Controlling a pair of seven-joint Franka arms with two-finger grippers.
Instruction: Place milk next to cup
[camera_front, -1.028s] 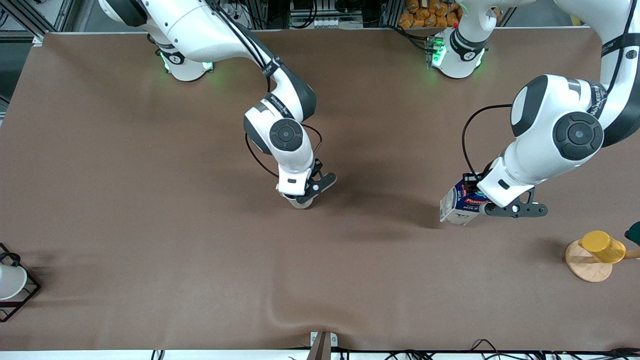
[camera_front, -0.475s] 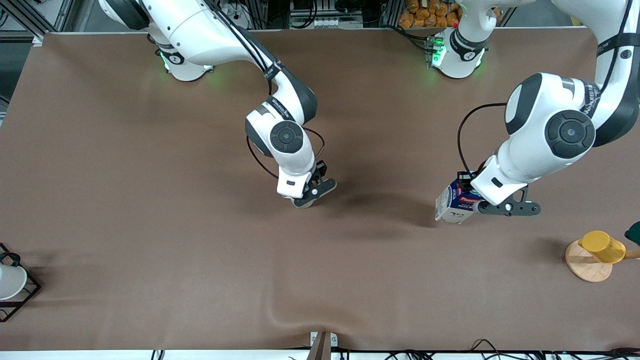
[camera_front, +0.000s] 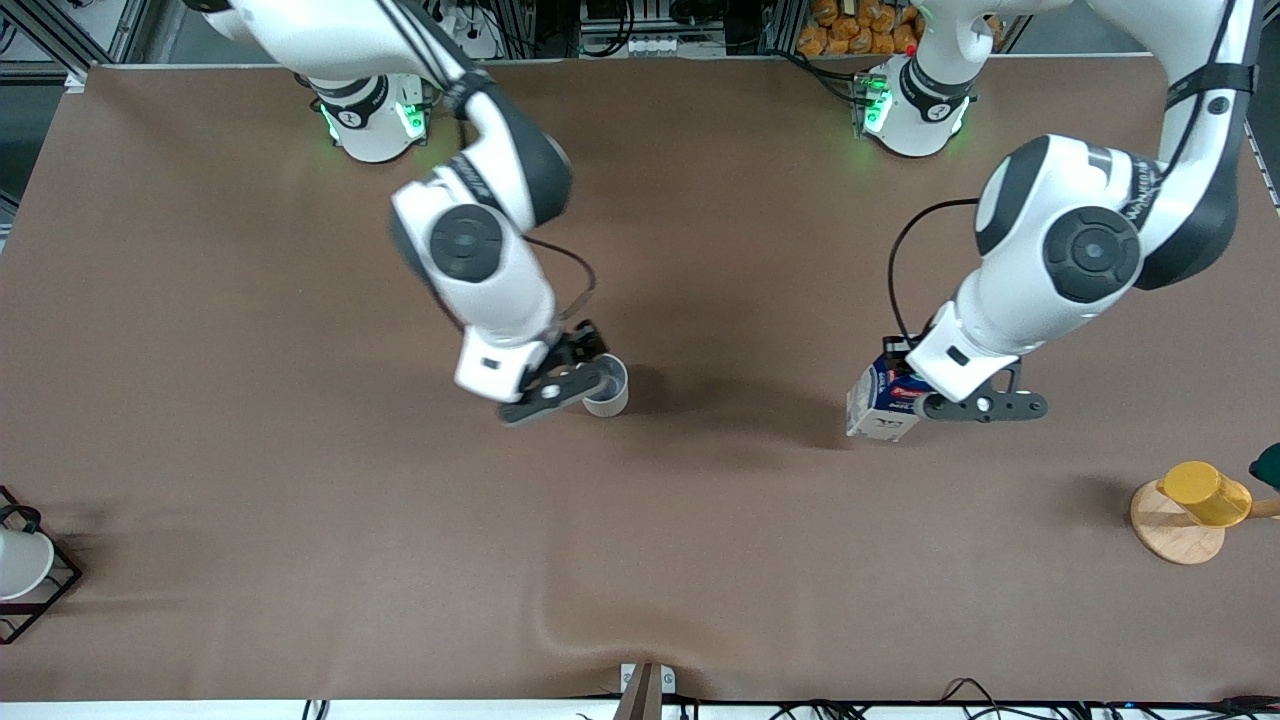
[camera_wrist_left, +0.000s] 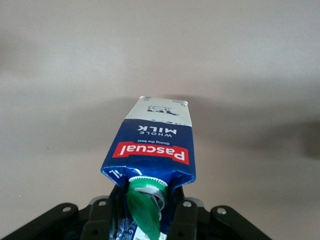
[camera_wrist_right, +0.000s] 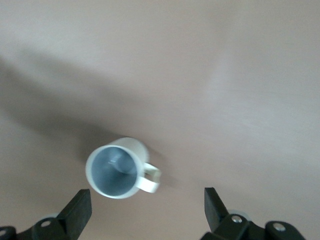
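Right hand (camera_front: 562, 388): has let go of the cup (camera_front: 606, 385) within the last second and lifted off it. Fingers now stand wide apart with nothing between them; in the right wrist view the cup (camera_wrist_right: 121, 167) sits upright on the counter (camera_front: 300, 500) below the spread fingertips (camera_wrist_right: 77, 212), handle out to one side. A second ago the hand covered the cup; now the cup shows beside it, mid-counter.

Left hand (camera_front: 925, 395): clamped on the top of the milk (camera_front: 880, 400), near the green cap (camera_wrist_left: 145, 207). The carton has drifted toward the cup over the last second. It hangs tilted; its base looks just clear of the counter, though the front view does not settle that.

Milk and cup are well apart, the milk toward the left arm's end.

Reading: cup is placed, so the target is fixed. What remains is the left arm's carry across the gap and an upright set-down beside the cup. Right arm should clear out first, or the two may crowd.
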